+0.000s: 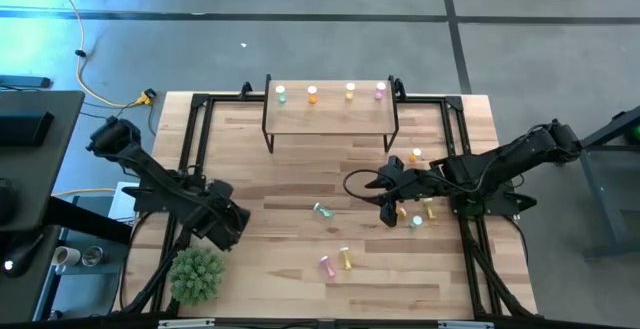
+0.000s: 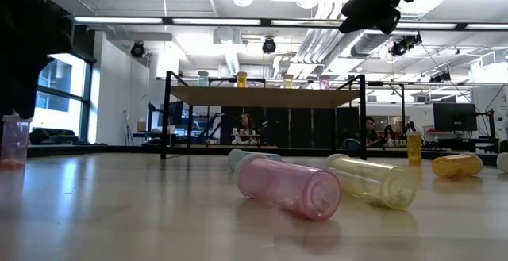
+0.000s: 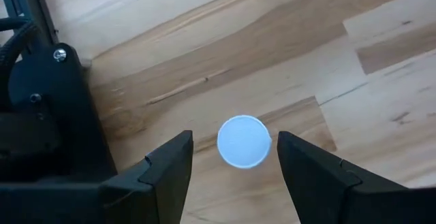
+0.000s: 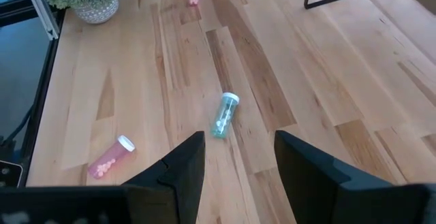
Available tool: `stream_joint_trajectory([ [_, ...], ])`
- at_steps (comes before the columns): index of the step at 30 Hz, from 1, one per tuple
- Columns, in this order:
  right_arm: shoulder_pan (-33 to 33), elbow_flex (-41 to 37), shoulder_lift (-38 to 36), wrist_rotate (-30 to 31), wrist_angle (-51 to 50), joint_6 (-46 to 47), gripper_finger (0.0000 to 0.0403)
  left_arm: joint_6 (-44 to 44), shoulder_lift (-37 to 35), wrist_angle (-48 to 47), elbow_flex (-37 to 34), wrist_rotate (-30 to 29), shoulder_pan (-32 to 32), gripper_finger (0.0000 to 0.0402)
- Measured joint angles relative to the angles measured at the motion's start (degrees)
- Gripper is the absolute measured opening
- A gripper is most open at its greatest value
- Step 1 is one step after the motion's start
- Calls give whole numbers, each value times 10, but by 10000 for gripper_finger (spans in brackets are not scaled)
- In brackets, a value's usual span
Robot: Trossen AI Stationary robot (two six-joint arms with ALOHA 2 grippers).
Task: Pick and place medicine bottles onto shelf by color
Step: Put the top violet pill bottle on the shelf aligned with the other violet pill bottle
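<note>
The left gripper [image 3: 235, 166] is hanging with fingers half open directly over a white-capped bottle [image 3: 244, 141] standing upright at the table's near left; the right gripper [image 4: 238, 157] is hovering open over the table's middle, facing a green bottle [image 4: 224, 115] lying on its side; four bottles are already standing on the shelf [image 1: 330, 116] at the far edge; descending straight, keeping the cap centred between the fingers, looks the surest way to a clean grasp.
</note>
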Motion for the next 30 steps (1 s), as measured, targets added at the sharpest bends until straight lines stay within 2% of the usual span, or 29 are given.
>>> stream_joint_trajectory([
  [16,0,0,0,0,0,-2,168,11,22,14,0,22,37,198],
  [30,0,0,0,0,0,-2,168,12,22,21,0,36,41,132],
])
